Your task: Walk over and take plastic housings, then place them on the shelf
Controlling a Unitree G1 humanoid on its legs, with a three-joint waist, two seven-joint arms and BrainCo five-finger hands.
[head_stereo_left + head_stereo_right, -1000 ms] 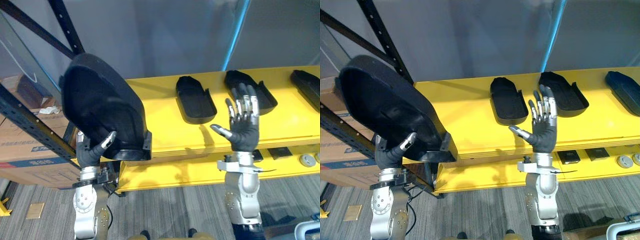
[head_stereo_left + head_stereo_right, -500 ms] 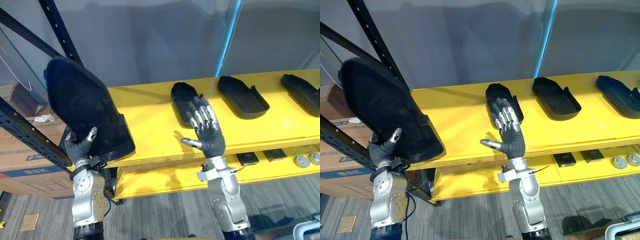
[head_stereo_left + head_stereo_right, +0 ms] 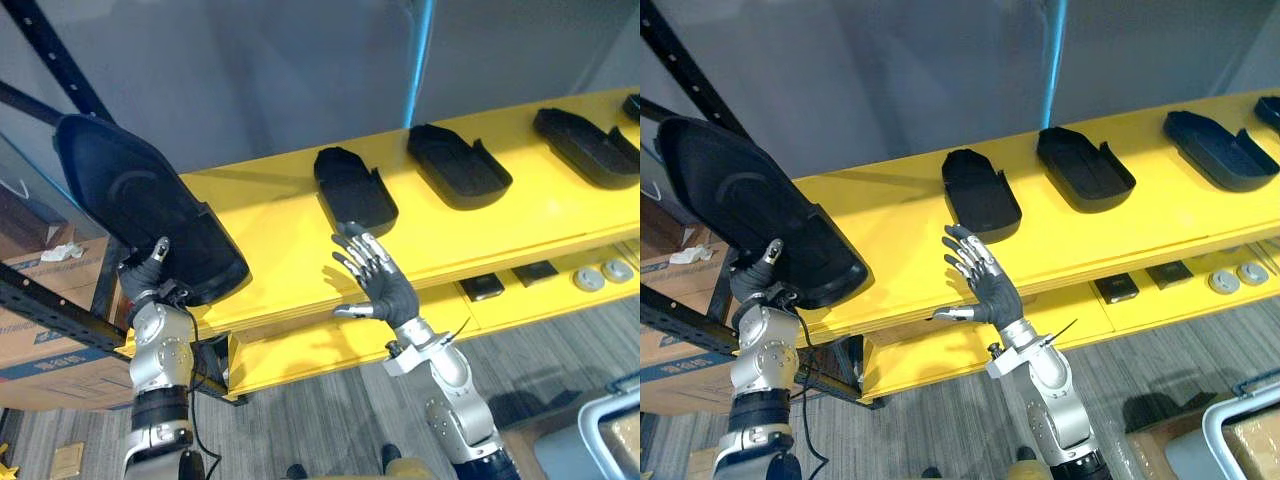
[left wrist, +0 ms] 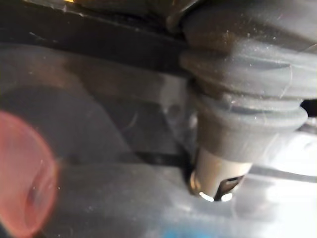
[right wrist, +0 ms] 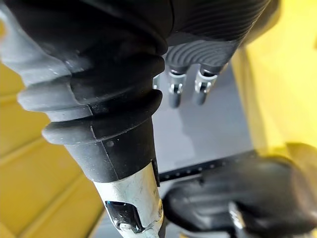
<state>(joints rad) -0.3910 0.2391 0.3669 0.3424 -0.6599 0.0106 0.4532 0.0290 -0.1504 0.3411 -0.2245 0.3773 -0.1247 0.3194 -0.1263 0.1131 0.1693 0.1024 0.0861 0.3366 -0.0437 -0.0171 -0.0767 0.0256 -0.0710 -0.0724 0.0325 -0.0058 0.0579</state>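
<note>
grey wall [image 3: 250, 80] behind, grey carpet floor [image 3: 320, 415] below, cardboard boxes [image 3: 60, 372] at left.

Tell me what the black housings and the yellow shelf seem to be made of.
Housings: probably moulded plastic, matte black; thin raised walls, rounded corners, dull soft highlights. The held housing in the left hand looks alike.
Shelf: flat board with a smooth yellow coat, slightly sheeny; painted wood or laminate perhaps, the core can't be told.
</note>
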